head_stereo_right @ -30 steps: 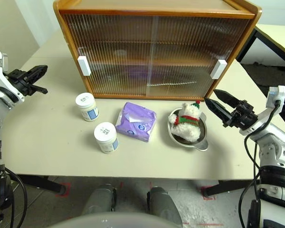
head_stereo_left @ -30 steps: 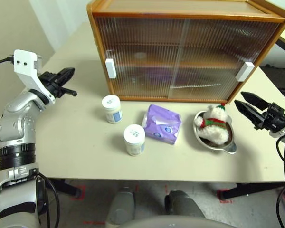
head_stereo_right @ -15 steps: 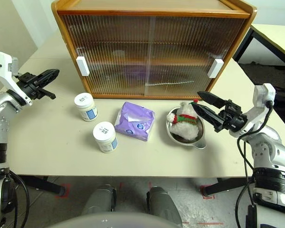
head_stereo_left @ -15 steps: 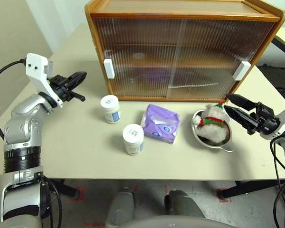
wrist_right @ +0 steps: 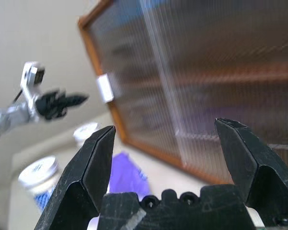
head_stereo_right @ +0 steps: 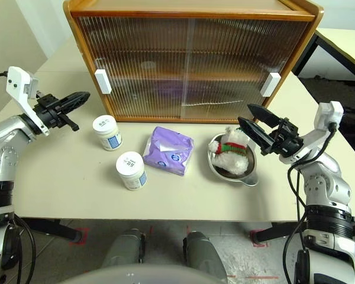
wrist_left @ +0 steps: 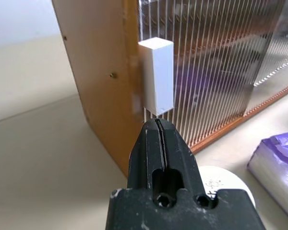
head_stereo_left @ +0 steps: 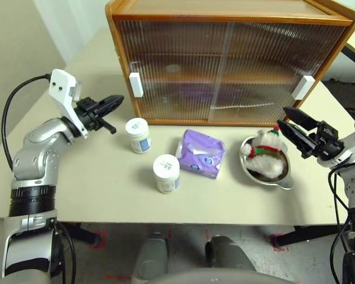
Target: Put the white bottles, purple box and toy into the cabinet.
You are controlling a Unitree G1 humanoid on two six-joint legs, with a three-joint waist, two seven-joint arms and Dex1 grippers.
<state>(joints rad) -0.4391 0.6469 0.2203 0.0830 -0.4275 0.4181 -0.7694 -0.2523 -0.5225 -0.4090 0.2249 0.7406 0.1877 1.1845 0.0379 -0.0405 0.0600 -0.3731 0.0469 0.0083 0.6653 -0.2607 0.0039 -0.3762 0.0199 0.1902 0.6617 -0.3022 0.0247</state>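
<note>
Head views: cabinet [head_stereo_left: 231, 65] standing closed at table's back. Two bottles [head_stereo_left: 139, 135] [head_stereo_left: 167, 173], box [head_stereo_left: 202, 154], toy [head_stereo_left: 266, 155] lying in row before it. Left gripper [head_stereo_left: 109, 103] hovering pinched shut, empty, pointing at left handle [head_stereo_left: 136, 84] just beside. Right gripper [head_stereo_right: 255, 122] gaping wide, empty, beside toy.

Left wrist view: upright handle [wrist_left: 157, 76] sitting straight ahead of closed tips.

Right wrist view: spread fingers [wrist_right: 93, 158] facing cabinet doors.

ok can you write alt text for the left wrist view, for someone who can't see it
The left gripper, its two black fingers shut, points at the white handle on the ribbed sliding door of the orange-brown cabinet, tip just short of it. Below sit the lid of a white bottle and a corner of the purple box on the beige table.
</note>
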